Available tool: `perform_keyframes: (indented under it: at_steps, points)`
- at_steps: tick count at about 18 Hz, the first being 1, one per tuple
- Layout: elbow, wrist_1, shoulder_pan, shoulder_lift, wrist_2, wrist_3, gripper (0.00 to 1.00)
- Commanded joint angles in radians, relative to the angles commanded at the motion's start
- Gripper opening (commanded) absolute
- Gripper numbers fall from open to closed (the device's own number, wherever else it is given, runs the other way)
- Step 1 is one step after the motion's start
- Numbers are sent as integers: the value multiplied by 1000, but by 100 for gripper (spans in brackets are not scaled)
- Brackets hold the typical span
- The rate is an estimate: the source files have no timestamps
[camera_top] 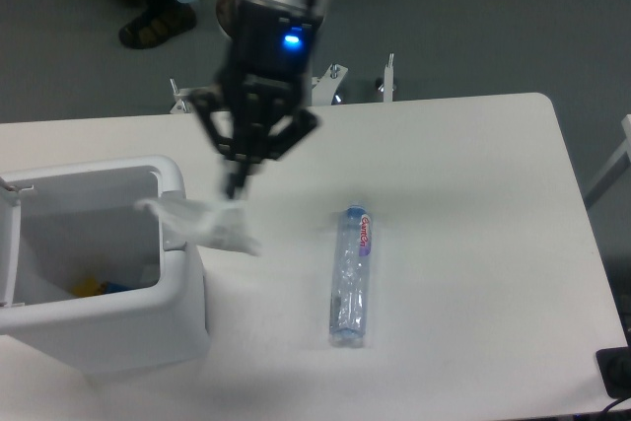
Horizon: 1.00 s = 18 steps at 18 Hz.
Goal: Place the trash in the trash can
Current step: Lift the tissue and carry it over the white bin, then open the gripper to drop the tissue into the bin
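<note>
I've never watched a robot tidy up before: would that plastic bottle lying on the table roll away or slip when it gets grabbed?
The bottle looks crushed and flattened, so it probably won't roll far. Clear thin plastic likely makes it light, and it may buckle under the gripper. Its smooth surface could be somewhat slippery.

You have one trash can (182, 288), one crumpled wrapper (202, 225) and one crushed bottle (351, 275) in view. You also have one gripper (237, 187) and one table (463, 184).
</note>
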Motion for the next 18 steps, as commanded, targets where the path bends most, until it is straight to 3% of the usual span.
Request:
perform_keyframes:
  at_steps: [3, 4, 5, 7, 8, 9, 15, 18]
  points:
    - [-17, 6, -39, -8, 2, 3, 0]
    - [-26, 8, -42, -8, 2, 6, 5]
    - [-40, 6, -51, -11, 5, 21, 21]
    - [-81, 9, -54, -6, 5, 84, 74]
    - [-80, 15, -54, -8, 2, 103, 95]
    - [-68, 26, -56, -12, 2, 92, 100]
    - [-31, 29, -36, -12, 6, 69, 100]
    - [-32, 28, 94, -8, 12, 69, 100]
